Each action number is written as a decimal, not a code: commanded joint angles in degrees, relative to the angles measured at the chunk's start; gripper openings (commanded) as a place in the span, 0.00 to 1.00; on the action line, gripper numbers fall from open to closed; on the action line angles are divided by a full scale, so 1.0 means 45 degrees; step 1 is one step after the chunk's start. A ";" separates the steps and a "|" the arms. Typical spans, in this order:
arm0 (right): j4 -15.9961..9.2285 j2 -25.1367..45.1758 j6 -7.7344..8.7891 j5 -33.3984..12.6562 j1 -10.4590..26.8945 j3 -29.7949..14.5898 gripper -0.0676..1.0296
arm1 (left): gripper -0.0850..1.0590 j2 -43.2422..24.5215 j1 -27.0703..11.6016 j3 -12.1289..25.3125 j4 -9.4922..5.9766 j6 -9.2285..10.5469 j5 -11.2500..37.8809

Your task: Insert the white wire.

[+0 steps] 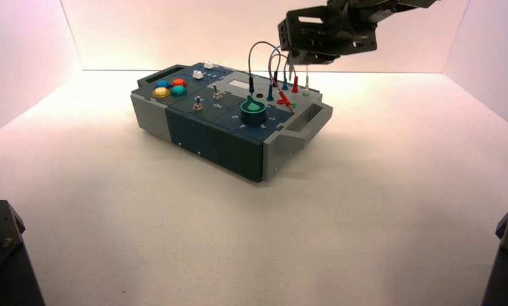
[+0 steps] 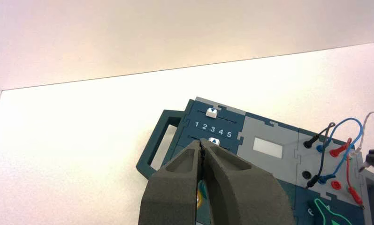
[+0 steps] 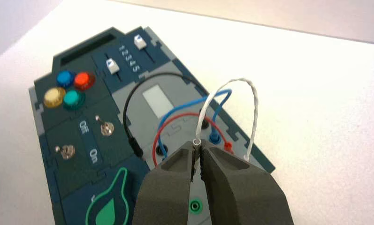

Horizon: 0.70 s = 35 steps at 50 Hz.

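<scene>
The white wire (image 3: 232,101) — 1 plug pinched in the right gripper (image 3: 197,161) — arches near the box's (image 1: 194,127) edge.

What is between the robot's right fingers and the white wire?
Nothing. In the right wrist view the right gripper is shut on the white wire by one plug, held above the box. The left gripper waits, shut, over the sliders.

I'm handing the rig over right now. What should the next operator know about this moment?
Right pincer: shut on one plug of the white wire, held above the box's socket panel.
Left pincer: shut, empty, over the sliders.
Wire's other plug appears seated near the panel edge; whether fully seated cannot be told.
Done: plug grasped.
Left: lower the held plug into a free socket, possibly the green one, then release.
</scene>
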<state>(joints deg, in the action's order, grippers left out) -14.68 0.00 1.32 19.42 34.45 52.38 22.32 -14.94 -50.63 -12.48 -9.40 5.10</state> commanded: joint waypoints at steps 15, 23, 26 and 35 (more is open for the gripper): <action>-0.0020 -0.0078 -0.0469 0.1367 0.0059 0.0137 0.04 | 0.05 -0.0195 0.0176 0.0352 0.0000 -0.0020 -0.0332; -0.0020 -0.0215 -0.0527 0.1367 0.0059 0.0332 0.04 | 0.05 -0.0156 0.0176 0.0352 0.0020 -0.0020 -0.0410; -0.0020 -0.0352 -0.0527 0.1367 0.0059 0.0391 0.04 | 0.05 -0.0137 0.0176 0.0352 0.0020 -0.0020 -0.0410; -0.0078 -0.0645 -0.0586 0.1348 0.0059 0.0859 0.04 | 0.05 -0.0020 0.0176 0.0273 0.0000 -0.0020 -0.0410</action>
<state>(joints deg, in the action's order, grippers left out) -14.77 -0.79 -0.88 24.96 34.45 56.25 21.01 -14.94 -50.63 -12.48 -9.40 3.87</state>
